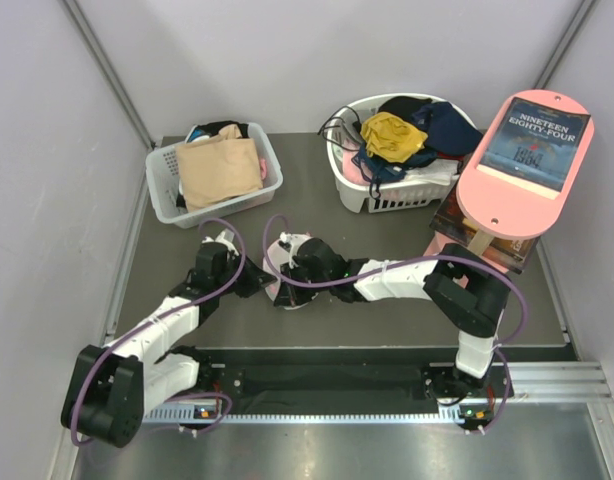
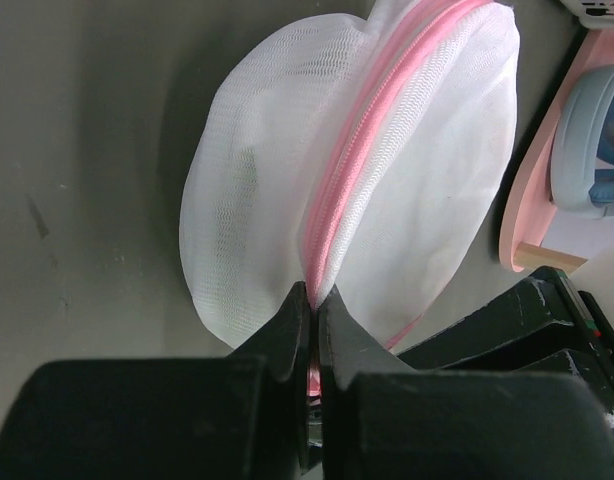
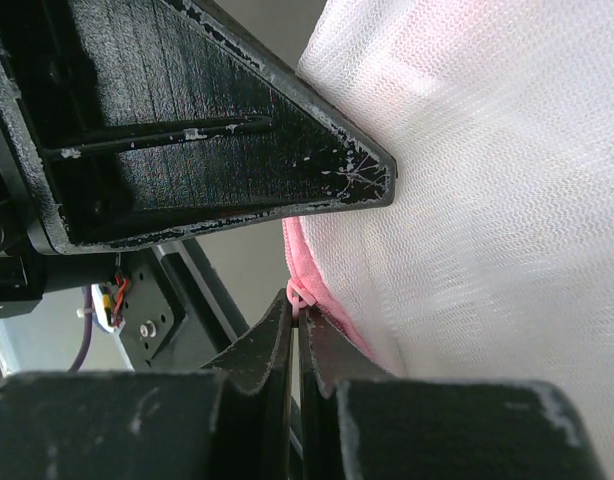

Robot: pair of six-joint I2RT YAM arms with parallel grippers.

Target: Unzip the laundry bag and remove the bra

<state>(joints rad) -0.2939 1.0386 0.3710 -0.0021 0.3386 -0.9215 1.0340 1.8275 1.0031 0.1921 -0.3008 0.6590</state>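
mesh laundry bag (image 2: 257, 190) zipped; left tool (image 2: 313, 297) and right tool (image 3: 295, 302) clench its pink zip (image 2: 359, 165).

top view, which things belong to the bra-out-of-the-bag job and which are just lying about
Job: laundry bag, left jaws and right jaws shut on its pink zip edge; bra not visible.
Lying about: rectangular basket with beige garment, round basket with yellow cloth, Nineteen Eighty-Four book, pink stand.

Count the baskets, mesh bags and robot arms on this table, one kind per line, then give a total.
Baskets: 2 (left basket, right basket)
Mesh bags: 1 (mesh bag)
Robot arms: 2 (left arm, right arm)
Total: 5
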